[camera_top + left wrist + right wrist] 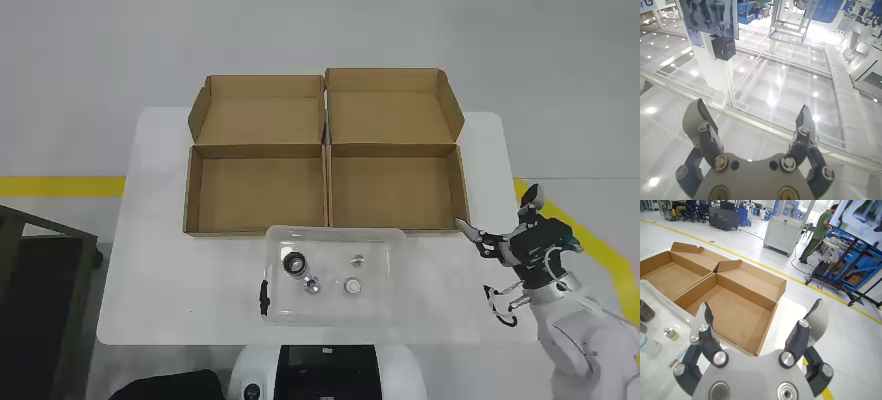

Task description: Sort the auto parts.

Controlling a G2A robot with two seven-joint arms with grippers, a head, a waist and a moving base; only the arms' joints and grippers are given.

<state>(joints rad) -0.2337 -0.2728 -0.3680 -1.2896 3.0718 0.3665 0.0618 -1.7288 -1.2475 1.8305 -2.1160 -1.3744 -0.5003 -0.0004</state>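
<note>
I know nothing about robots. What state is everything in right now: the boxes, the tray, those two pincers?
left cardboard box, lid folded back, empty
right cardboard box, lid folded back, empty
clear tray, uncovered, holding four small parts
left pincer, open, holding nothing
right pincer, open, holding nothing

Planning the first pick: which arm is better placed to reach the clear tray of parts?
Right, probably. The right gripper is open at the table's right edge, facing the boxes and clear tray. The left gripper, also open, points up at the ceiling.
</note>
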